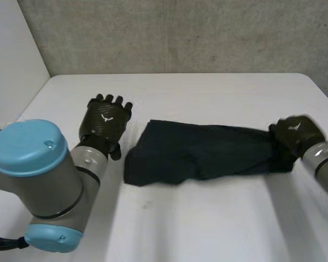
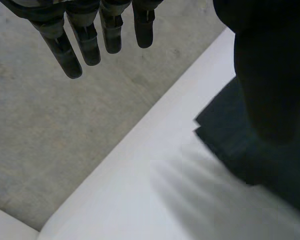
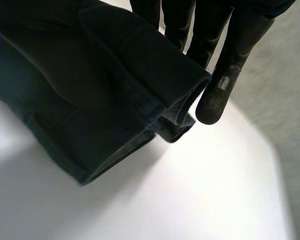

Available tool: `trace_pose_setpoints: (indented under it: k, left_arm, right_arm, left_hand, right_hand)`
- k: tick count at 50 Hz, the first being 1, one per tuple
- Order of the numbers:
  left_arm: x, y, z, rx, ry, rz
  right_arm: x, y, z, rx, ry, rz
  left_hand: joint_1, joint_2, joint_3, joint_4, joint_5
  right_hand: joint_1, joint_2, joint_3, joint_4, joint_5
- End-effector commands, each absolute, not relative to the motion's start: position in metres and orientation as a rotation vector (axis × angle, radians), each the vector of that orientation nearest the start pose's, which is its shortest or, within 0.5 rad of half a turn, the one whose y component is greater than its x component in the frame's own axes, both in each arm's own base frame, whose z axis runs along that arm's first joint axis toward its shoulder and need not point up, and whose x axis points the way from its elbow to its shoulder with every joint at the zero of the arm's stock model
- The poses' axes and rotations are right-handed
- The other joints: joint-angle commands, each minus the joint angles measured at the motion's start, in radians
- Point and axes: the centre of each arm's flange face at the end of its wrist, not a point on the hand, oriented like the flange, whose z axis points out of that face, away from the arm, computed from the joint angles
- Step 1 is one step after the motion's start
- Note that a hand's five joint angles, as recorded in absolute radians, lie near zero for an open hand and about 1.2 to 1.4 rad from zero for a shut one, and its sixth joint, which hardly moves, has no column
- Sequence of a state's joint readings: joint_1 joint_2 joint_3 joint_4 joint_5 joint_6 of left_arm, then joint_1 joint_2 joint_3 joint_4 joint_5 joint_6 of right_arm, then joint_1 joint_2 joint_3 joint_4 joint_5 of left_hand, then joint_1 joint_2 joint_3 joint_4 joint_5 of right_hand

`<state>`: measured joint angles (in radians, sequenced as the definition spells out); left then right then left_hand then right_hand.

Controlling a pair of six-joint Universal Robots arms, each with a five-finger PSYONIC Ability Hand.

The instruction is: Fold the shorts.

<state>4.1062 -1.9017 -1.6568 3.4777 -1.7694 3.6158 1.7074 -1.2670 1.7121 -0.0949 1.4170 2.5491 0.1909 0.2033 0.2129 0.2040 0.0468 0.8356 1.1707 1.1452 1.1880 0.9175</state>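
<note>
I'm seeing the right hand (image 1: pixel 295 134) pinching the shorts (image 1: pixel 202 150) by one end; the left hand (image 1: pixel 105 121) is hovering alongside, fingers (image 2: pixel 87 45) straight, holding nothing

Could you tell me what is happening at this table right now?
A two-armed robot is working on dark shorts lying on the white table. Its right hand grips the end of the shorts on its own side, with the layered edge raised a little. The left hand hovers open beside the other end, not touching the cloth.
</note>
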Motion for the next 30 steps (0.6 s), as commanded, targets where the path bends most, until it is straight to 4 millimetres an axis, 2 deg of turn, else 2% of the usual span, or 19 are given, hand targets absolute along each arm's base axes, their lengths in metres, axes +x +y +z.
trace_pose_setpoints:
  k: [1,5,6,8,10,12,14,15,17,18,20,21,24,28,29,30]
  left_arm:
    - [-0.285,-0.217,0.220,0.954,2.018,-2.128]
    - [-0.282,-0.212,0.223,0.952,2.013,-2.136]
    - [-0.281,-0.212,0.223,0.950,2.012,-2.137]
    - [-0.280,-0.211,0.223,0.949,2.013,-2.135]
    - [-0.280,-0.211,0.224,0.945,2.011,-2.138]
    - [-0.281,-0.212,0.225,0.943,2.008,-2.141]
    - [-0.281,-0.214,0.226,0.932,2.004,-2.149]
    - [-0.281,-0.215,0.227,0.929,2.000,-2.151]
    - [-0.280,-0.219,0.230,0.914,1.991,-2.159]
    - [-0.280,-0.220,0.232,0.906,1.987,-2.165]
    - [-0.280,-0.224,0.237,0.891,1.974,-2.180]
    - [-0.282,-0.227,0.243,0.874,1.958,-2.203]
    - [-0.285,-0.230,0.254,0.851,1.934,-2.245]
    - [-0.294,-0.237,0.267,0.819,1.910,-2.319]
    - [-0.300,-0.240,0.270,0.811,1.910,-2.344]
    - [-0.303,-0.242,0.270,0.809,1.914,-2.354]
  right_arm:
    - [0.186,-0.312,0.230,-1.575,2.384,-2.055]
    - [0.243,-0.297,0.237,-1.782,2.111,-2.082]
    - [0.272,-0.284,0.238,-1.842,1.967,-2.083]
    - [0.296,-0.272,0.236,-1.891,1.853,-2.074]
    - [0.327,-0.252,0.230,-1.965,1.696,-2.042]
    - [0.344,-0.236,0.223,-2.020,1.579,-2.001]
    - [0.364,-0.211,0.206,-2.098,1.406,-1.901]
    - [0.369,-0.203,0.199,-2.121,1.348,-1.861]
    - [0.378,-0.185,0.183,-2.164,1.218,-1.769]
    - [0.380,-0.181,0.181,-2.169,1.192,-1.752]
    - [0.382,-0.181,0.182,-2.156,1.187,-1.753]
    - [0.381,-0.183,0.187,-2.128,1.214,-1.767]
    - [0.381,-0.186,0.200,-2.028,1.290,-1.800]
    - [0.366,-0.213,0.231,-1.622,1.546,-1.819]
    - [0.351,-0.230,0.246,-1.387,1.667,-1.806]
    - [0.343,-0.239,0.253,-1.268,1.717,-1.794]
  left_hand:
    - [-0.016,-0.029,-0.038,-0.029,-0.047]
    - [-0.016,-0.029,-0.038,-0.029,-0.047]
    - [-0.016,-0.029,-0.038,-0.029,-0.047]
    - [-0.016,-0.029,-0.038,-0.029,-0.047]
    - [-0.016,-0.029,-0.038,-0.029,-0.047]
    - [-0.016,-0.029,-0.038,-0.029,-0.047]
    - [-0.016,-0.029,-0.038,-0.029,-0.047]
    - [-0.016,-0.029,-0.038,-0.029,-0.047]
    - [-0.016,-0.029,-0.038,-0.029,-0.047]
    - [-0.016,-0.029,-0.038,-0.029,-0.047]
    - [-0.016,-0.029,-0.038,-0.029,-0.047]
    - [-0.016,-0.029,-0.038,-0.029,-0.047]
    - [-0.016,-0.029,-0.038,-0.029,-0.047]
    - [-0.016,-0.029,-0.038,-0.029,-0.047]
    - [-0.016,-0.029,-0.038,-0.029,-0.047]
    - [-0.016,-0.029,-0.038,-0.029,-0.047]
  right_hand:
    - [0.561,0.226,0.251,0.208,0.304]
    - [0.561,0.226,0.251,0.208,0.304]
    - [0.561,0.226,0.251,0.208,0.304]
    - [0.561,0.226,0.251,0.208,0.304]
    - [0.561,0.226,0.251,0.208,0.304]
    - [0.561,0.226,0.251,0.208,0.304]
    - [0.561,0.226,0.251,0.208,0.304]
    - [0.518,0.183,0.209,0.166,0.262]
    - [0.112,-0.223,-0.197,-0.240,-0.144]
    - [0.002,-0.333,-0.307,-0.350,-0.254]
    - [-0.233,-0.568,-0.542,-0.585,-0.489]
    - [-0.475,-0.810,-0.785,-0.828,-0.732]
    - [-0.609,-0.945,-0.919,-0.962,-0.866]
    - [-0.661,-0.996,-0.971,-1.013,-0.917]
    - [-0.661,-0.996,-0.971,-1.013,-0.917]
    - [-0.661,-0.996,-0.971,-1.013,-0.917]
